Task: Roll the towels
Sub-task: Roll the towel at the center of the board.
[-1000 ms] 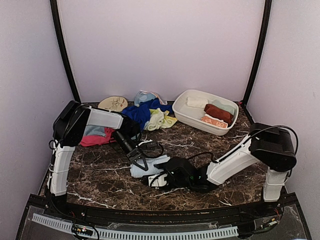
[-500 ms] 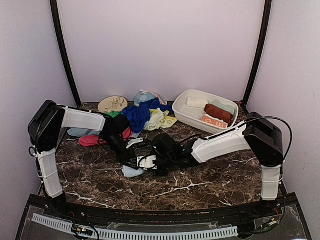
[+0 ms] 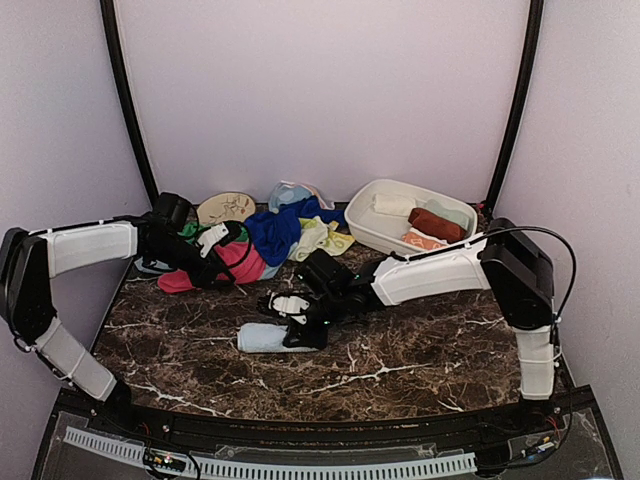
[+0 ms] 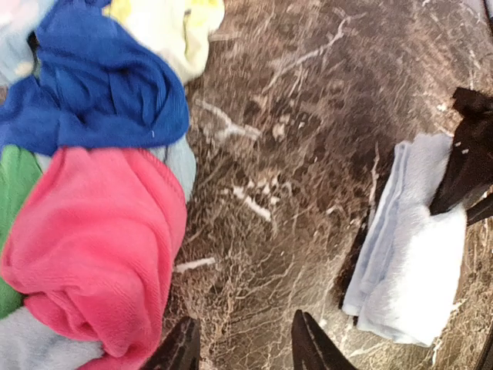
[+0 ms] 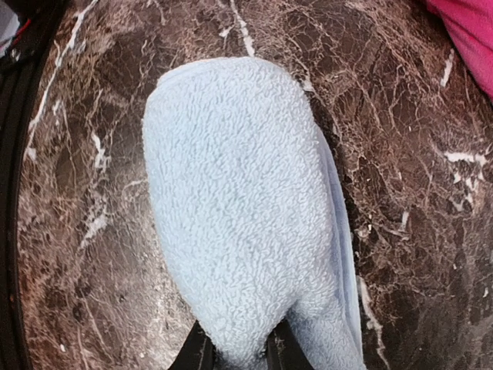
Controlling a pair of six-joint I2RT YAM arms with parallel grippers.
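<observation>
L wrist view: our left pincer (image 4: 243, 351) is released. Its two black tips stand apart w/ only the marble table (image 4: 308, 116) showing btwn them. The pink towel (image 4: 92, 247) lies bunched just left of the tips. The royal blue towel (image 4: 100, 85) sits above it, touching. We see the yellow towel (image 4: 166, 23) at the top and a sliver of green towel (image 4: 15, 177) at the left edge. The pale blue towel (image 4: 416, 262) lies apart on the right, on the table.

R wrist view: our right pincer (image 5: 239, 351) is grasping one end of the pale blue towel, terry pinched btwn both fingers. The rest of the roll lies on the table, stretching away from the cam.

Top view: the pale blue towel is a roll lying crosswise at front-centre, w/ the right pincer at its right end. The left pincer hangs by the pink towel at left rear, next to the pile. The basin (image 3: 385, 240) at right rear holds a white towel (image 3: 392, 204) and a brown towel (image 3: 437, 224), both rolled. A disc (image 3: 226, 207) lies at the back, behind the pile.
</observation>
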